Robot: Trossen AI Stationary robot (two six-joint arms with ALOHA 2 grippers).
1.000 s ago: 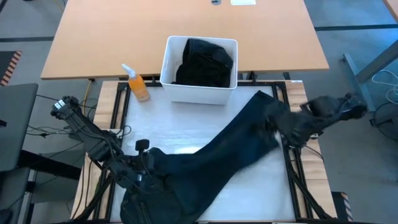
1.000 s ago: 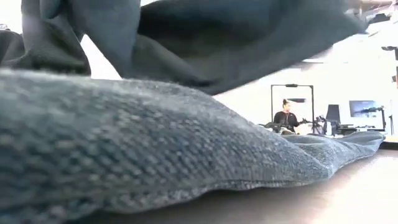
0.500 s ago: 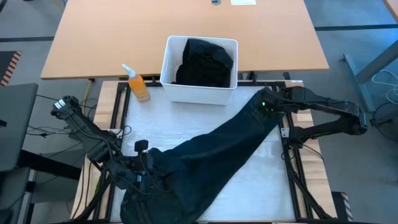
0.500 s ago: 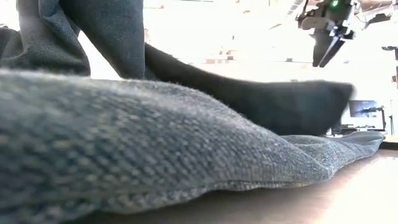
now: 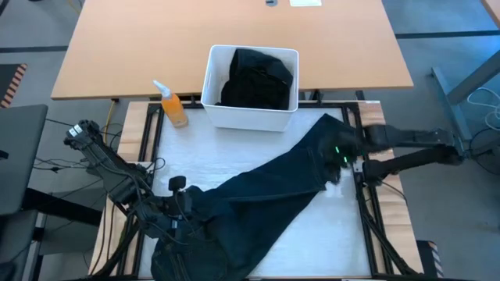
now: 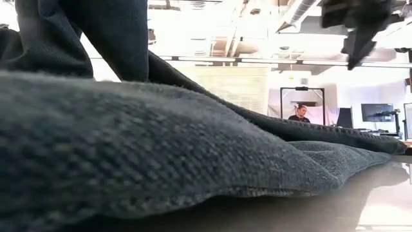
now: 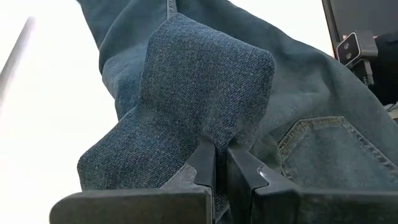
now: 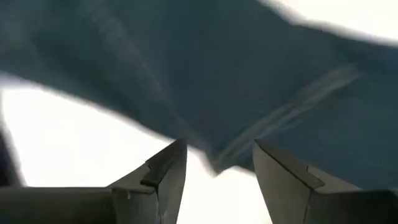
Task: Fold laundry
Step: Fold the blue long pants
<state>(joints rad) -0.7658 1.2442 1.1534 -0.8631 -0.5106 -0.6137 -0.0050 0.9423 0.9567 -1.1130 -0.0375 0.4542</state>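
- Left tool is seen at about 7 o'clock on the counter in the high view, its fingers pressed together on a raised fold of the dark navy trousers.
- Denim is bunched up and over the pinch in the left wrist view, and a stitched back pocket is seen just beside the tool.
- Right tool is found at about 3 o'clock in the high view, with its fingers spread apart and nothing gripped between them.
- It is held above the far trouser leg in the right wrist view, apart from the cloth.
- The trousers are laid diagonally across the counter, from the waist end at 7 o'clock to the leg end near 2 o'clock.
- In the low view the denim is spread across the foreground, and the right tool is seen blurred above it.
- A white bin is placed at 12 o'clock, with black clothing piled inside it.
- An orange spray bottle is stood just beside the bin, at about 10 o'clock.
- A person is seen far off in the room behind.
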